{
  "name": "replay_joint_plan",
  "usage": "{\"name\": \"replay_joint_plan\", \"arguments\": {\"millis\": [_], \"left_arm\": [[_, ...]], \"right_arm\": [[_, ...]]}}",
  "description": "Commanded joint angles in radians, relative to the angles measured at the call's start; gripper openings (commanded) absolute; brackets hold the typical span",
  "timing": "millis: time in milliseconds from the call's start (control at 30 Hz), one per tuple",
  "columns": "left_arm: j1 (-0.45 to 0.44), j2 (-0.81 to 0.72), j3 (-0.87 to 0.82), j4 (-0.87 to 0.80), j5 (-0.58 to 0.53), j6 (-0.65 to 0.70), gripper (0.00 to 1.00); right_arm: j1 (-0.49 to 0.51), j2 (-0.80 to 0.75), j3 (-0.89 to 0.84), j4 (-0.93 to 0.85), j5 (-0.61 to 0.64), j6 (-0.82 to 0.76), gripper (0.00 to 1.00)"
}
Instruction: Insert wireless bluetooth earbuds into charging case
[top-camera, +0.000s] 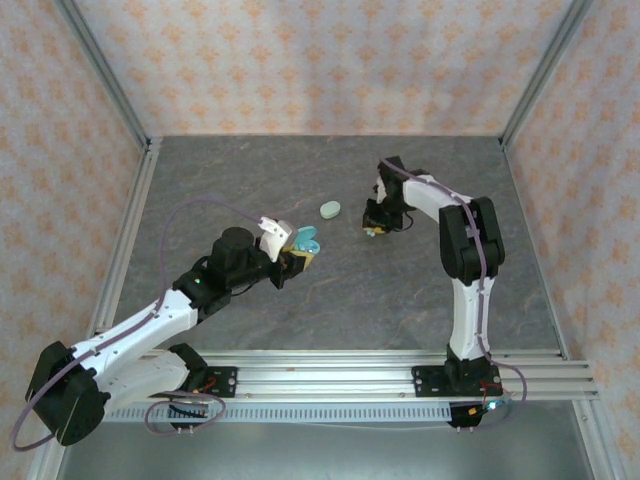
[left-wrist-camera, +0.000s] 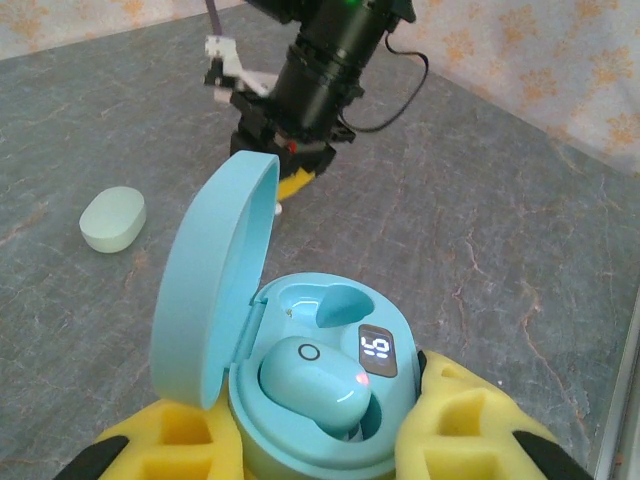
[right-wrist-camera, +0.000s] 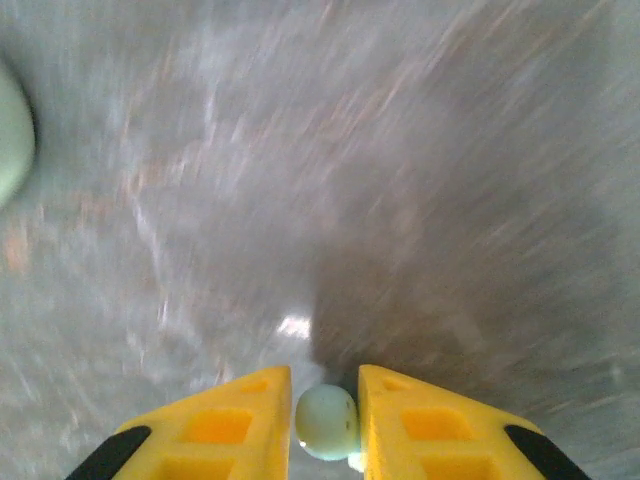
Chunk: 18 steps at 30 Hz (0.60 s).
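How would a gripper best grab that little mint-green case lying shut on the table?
Probably from straight above, pinching across the short width of the mint-green case: it lies flat on the table, a low rounded oval, so the long flanks offer the straightest faces to pinch.

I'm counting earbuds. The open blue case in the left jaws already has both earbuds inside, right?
No. The left wrist view shows the open blue case in the left jaws with only one earbud inside; its other pocket is empty.
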<state>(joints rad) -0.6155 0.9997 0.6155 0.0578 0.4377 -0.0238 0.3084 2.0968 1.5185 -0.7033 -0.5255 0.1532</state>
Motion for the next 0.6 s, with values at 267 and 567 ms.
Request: {"name": "replay_joint_plan", "arguments": {"millis": [267, 567], "left_arm": [[-0.02, 0.021, 0.02, 0.063, 0.015, -0.028, 0.08], [-0.035, 0.068, 0.033, 0.087, 0.019, -0.036, 0.08]], "right_arm": [[0.091, -0.144, -0.163, -0.116, -0.058, -0.153, 0.24], [0.113, -0.239, -0.154, -0.162, -0.044, -0.118, 0.34]]}}
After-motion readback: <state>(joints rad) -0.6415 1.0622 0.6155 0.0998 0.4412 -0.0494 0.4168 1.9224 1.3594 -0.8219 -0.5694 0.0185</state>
